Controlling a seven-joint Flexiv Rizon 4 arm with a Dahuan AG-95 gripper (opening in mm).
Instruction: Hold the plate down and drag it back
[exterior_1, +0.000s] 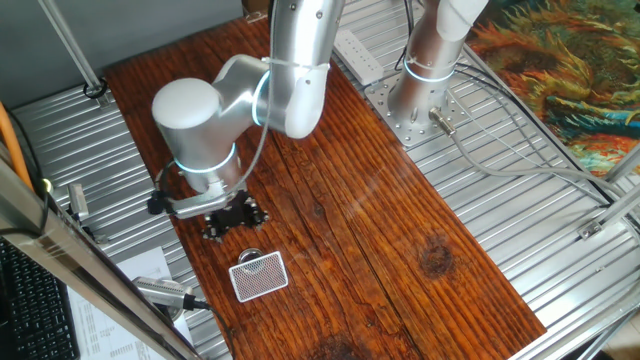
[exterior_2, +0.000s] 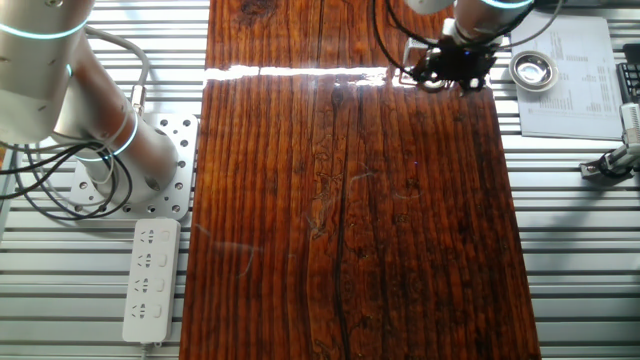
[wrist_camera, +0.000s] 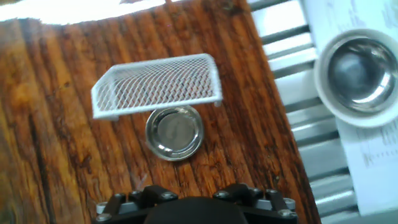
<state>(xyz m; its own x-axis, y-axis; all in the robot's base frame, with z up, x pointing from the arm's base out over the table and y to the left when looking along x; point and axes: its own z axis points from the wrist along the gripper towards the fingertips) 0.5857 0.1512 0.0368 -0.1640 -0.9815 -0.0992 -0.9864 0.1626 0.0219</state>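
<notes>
Dark reddish wood board (exterior_1: 380, 230) w/ heavy grain lies on a ribbed metal table (exterior_1: 520, 210); bright glare strip across the board's far end in the other fixed view. A colourful cloth (exterior_1: 570, 70) sits at the top right corner in one fixed view.

The silver arm (exterior_1: 290, 70) rises from a square base plate (exterior_1: 420, 110) bolted to the table and bends down toward the board's left edge in that view. The gripper (exterior_1: 232, 218) is black and hangs low over the wood. The fingers are wide open: hand view shows them apart at the bottom edge.

The plate (wrist_camera: 174, 132) is a small shiny round disc w/ raised rim, flat on the wood, just ahead of the gripper in hand view, not touched by it. In one fixed view only a sliver of it shows between gripper and mesh. Right beyond it, edge to edge or nearly so, is a white mesh tray (wrist_camera: 158, 84), rectangular; looks turned upside down, though not sure.

Off the board, to the right in hand view, a metal bowl (wrist_camera: 357, 74) w/ white rim sits on a printed sheet of paper (exterior_2: 575, 85). A white power strip (exterior_2: 150, 280) lies on the table beside the board in the other fixed view, near the arm's base. Cables (exterior_1: 500, 150) trail across the ribbed metal.
</notes>
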